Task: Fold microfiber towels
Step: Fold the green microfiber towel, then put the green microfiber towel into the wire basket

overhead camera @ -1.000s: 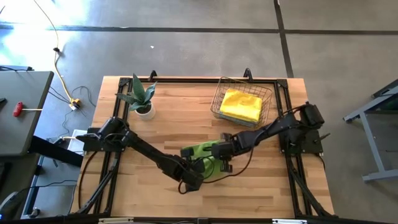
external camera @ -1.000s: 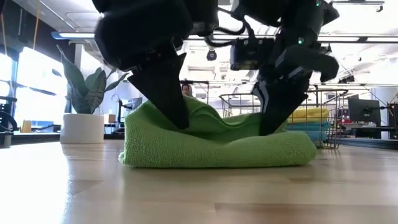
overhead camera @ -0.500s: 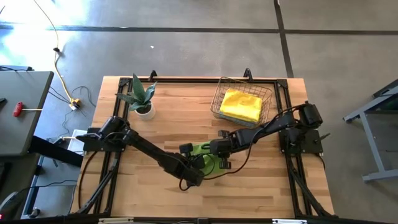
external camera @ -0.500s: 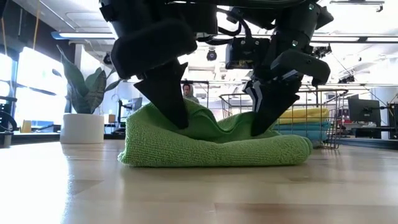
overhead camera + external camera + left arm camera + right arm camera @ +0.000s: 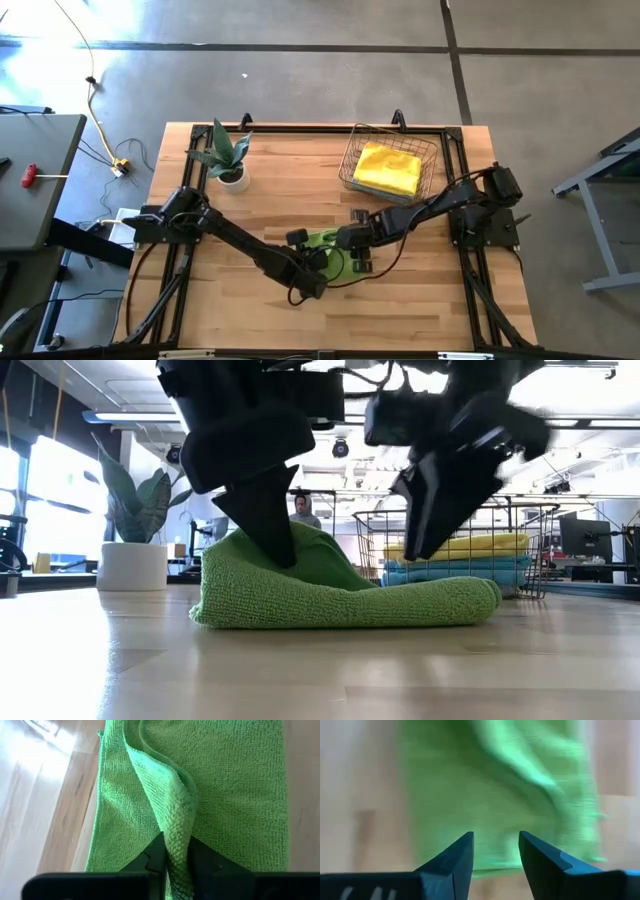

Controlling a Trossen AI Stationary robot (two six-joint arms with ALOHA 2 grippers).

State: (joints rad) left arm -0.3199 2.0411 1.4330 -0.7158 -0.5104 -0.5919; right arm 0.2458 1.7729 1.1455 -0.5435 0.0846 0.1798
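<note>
Daylight floods in from the far left, blowing out the concrete floor [image 5: 130, 30] beyond the table [image 5: 300, 190] in the high view. In the low view, bright ceiling lights and windows leave both arms as dark silhouettes, and the near tabletop is soft and glossy. The right gripper [image 5: 440, 510] is smeared by motion blur. The right wrist view's lime green towel [image 5: 495, 795] is blurred; the left wrist view is crisp.
</note>
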